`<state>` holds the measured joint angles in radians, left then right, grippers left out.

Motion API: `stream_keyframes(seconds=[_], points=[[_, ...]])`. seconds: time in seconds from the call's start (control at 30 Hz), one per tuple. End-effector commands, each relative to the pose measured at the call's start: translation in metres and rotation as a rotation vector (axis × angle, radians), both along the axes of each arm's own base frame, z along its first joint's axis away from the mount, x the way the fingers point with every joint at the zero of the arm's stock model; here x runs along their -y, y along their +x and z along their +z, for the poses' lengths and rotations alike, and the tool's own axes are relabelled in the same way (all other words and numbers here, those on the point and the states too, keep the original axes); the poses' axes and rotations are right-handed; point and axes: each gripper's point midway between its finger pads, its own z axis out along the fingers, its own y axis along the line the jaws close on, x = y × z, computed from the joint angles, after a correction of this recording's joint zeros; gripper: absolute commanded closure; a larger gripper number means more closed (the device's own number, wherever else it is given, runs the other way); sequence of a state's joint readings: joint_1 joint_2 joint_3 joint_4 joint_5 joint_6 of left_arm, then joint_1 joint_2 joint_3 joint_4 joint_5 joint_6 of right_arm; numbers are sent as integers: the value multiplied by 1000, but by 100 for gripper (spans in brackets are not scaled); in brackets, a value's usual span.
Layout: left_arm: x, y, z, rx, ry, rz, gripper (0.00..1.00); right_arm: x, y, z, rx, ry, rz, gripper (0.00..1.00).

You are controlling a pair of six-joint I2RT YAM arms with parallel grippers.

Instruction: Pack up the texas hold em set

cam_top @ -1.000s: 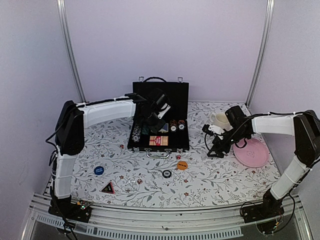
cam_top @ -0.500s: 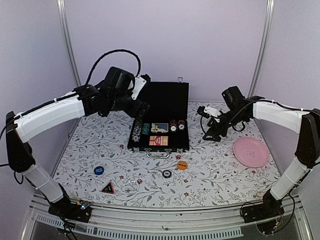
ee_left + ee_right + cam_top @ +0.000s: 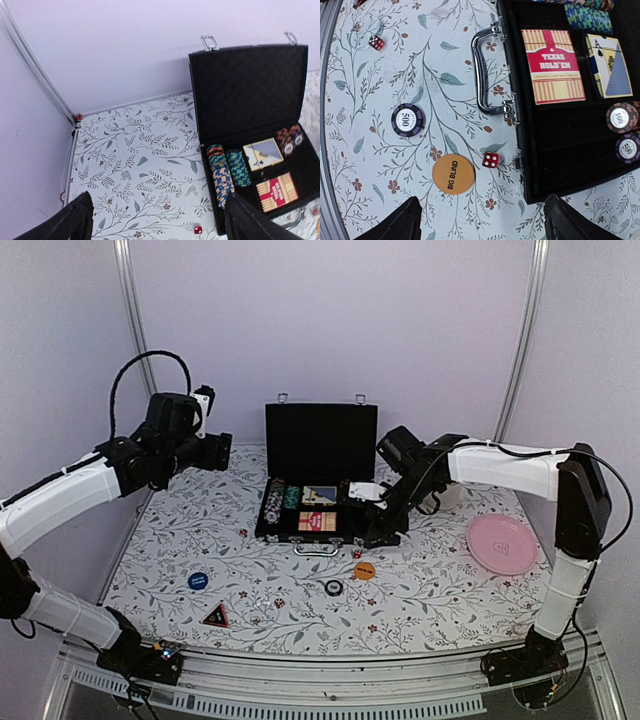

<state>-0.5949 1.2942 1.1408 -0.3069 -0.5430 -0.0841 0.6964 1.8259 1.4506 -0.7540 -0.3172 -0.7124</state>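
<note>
Top external view: the briefcase [image 3: 320, 440] sits mid-table [image 3: 450, 590] with its lid upright at the back, so the tray is open from above.
Already in tray: striped chips [image 3: 222, 172] in rows on the left, card decks [image 3: 552, 65] in the middle slots.
Loose on table: Big Blind button [image 3: 453, 174], red die [image 3: 490, 160] and 500 chip [image 3: 407, 119] just in front of the case; blue button [image 3: 198, 580] and triangle token [image 3: 216, 616] lie further left.
Left claw [image 3: 157, 220]: spread wide, empty, raised left of the case; probably parked clear of the tray.
Right claw [image 3: 480, 222]: fingers apart, empty, hovering over the button and die by the case's front right corner; probably lining up a pick.
Risk: the flat button offers little edge to pinch.
</note>
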Motion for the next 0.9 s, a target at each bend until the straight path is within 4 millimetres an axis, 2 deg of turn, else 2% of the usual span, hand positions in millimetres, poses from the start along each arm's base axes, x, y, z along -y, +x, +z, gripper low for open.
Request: stream_keyframes(seconds=[0.0,0.1,0.17,0.33,0.5,0.67,0.7,0.73,0.87], points=[[-1,-16,-57,-281,-81,-49,17,-17,-6,-12,-24,-38,45,17],[12,-47,-99,-482,-126,-131,31,-23,-8,-16,-53,-27,51,18],[25,-75,-123,-619,-178,-205,35,-22,-10,-19,-62,-28,50,19],[54,-142,-159,-800,-125,-348,29,-4,-12,-26,-71,-15,17,19],[87,-194,-180,-923,-38,-458,25,24,0,-15,-89,76,-69,19],[106,-224,-207,-1020,104,-487,24,56,9,-7,-54,160,-155,18],[107,-226,-212,-1033,128,-478,11,62,10,-7,-47,175,-170,18],[109,-227,-217,-1038,154,-469,4,67,12,-6,-38,188,-185,18],[123,-235,-232,-1060,234,-484,3,82,19,-7,-35,225,-229,18]])
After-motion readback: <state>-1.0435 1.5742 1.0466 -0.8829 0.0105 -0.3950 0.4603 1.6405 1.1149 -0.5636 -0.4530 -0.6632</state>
